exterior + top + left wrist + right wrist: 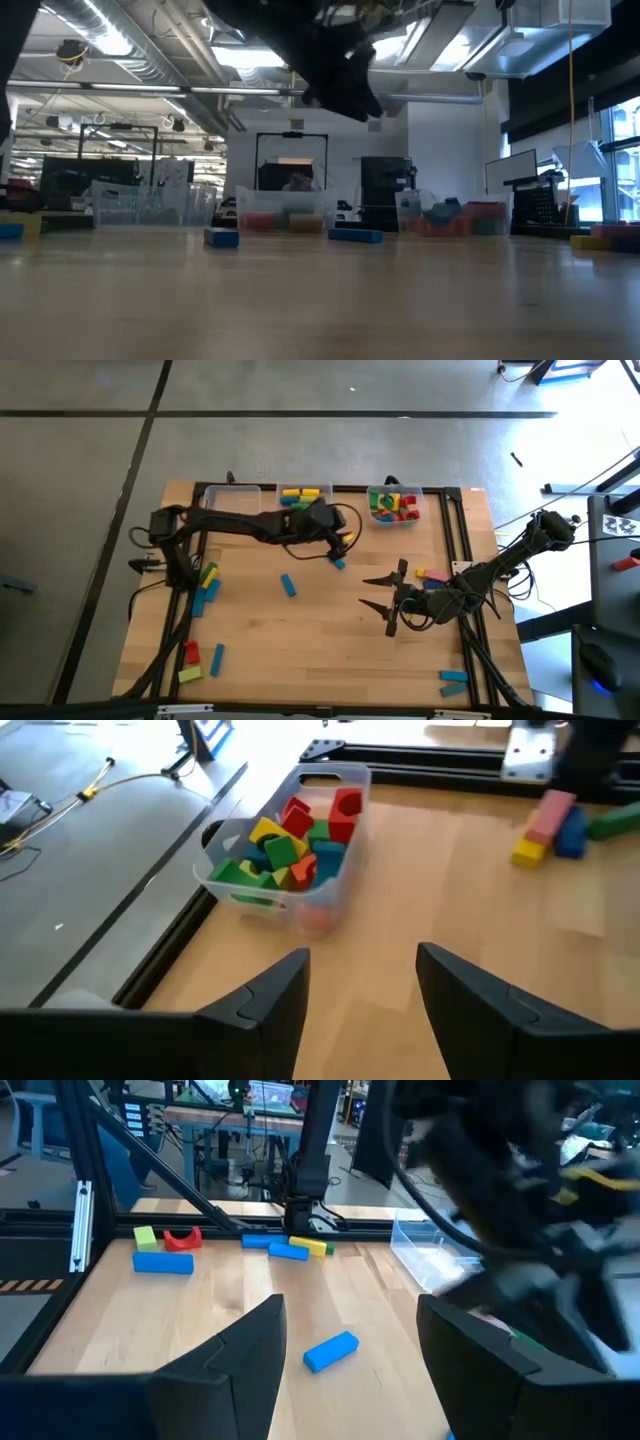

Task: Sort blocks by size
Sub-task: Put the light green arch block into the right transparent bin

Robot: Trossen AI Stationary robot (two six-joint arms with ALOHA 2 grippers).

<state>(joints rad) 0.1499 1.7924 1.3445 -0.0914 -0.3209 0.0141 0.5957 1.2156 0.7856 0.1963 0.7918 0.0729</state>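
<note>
The wooden table (320,650) fills the scene, with three clear bins lined along its far edge: an empty-looking left bin (232,496), a middle bin (305,494) with a few blocks, and a right bin (394,505) heaped with red, green and yellow pieces. The left arm stretches across to the far middle, its left hand (360,995) open and empty, hovering between the middle and right bins, looking toward the right bin. The right arm sits at the right side, its right hand (385,600) spread open, nothing in it, pointing left over bare wood.

Blocks lie scattered: a cluster at the left edge (207,588), more at the near left corner (200,660), two blue ones near right (453,681), a pink-yellow-blue group (432,577) beside the right arm, and two blue blocks (288,585) mid-table, one partly under the left hand.

The other mid-table blue block looks the likeliest next pick for the right hand. Best approach: square the fingers across its short sides, drop low, close firmly, then match its length to the proper bin.
</note>
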